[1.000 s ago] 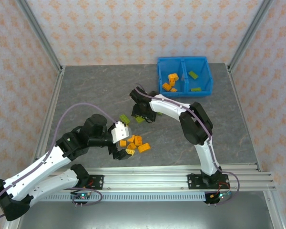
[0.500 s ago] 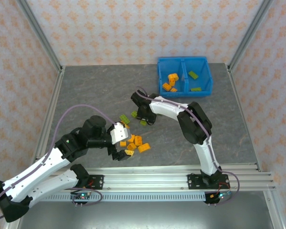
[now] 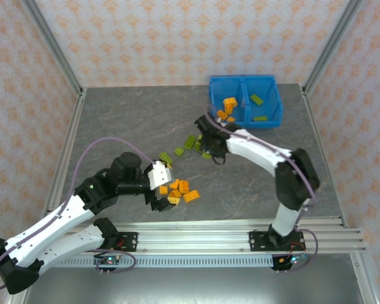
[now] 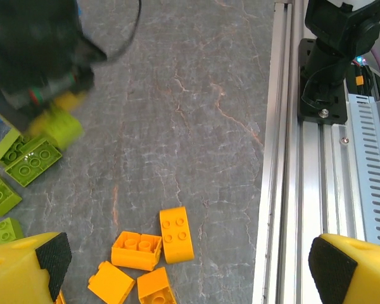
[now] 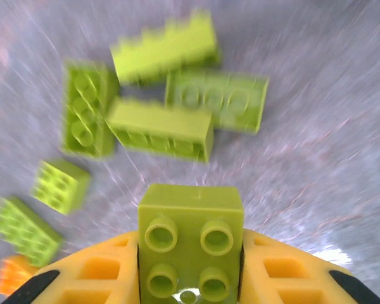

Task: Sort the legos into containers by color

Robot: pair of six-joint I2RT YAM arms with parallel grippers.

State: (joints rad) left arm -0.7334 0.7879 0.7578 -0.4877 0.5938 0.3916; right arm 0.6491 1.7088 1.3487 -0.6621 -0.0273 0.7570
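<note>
Grey marbled table (image 3: 114, 120) carries everything, with patterned walls behind it. My right claw (image 5: 190, 285) is clamped on a lime brick (image 5: 190, 240). Its four studs face the wrist camera and a yellow finger presses against each side. Just beyond it, loose lime bricks (image 5: 161, 130) lie close together on the table, blurred. From above, this claw sits between that lime scatter and the blue bin (image 3: 211, 95) at the back of the table. The bin's left compartment holds orange pieces (image 3: 227, 109) and its right one holds lime pieces (image 3: 258, 99). My left claw (image 4: 191, 259) hangs with its fingers wide apart, gripping nothing. A small cluster of orange bricks (image 4: 176, 234) lies between the fingers, near the metal rail (image 4: 275, 158).
</note>
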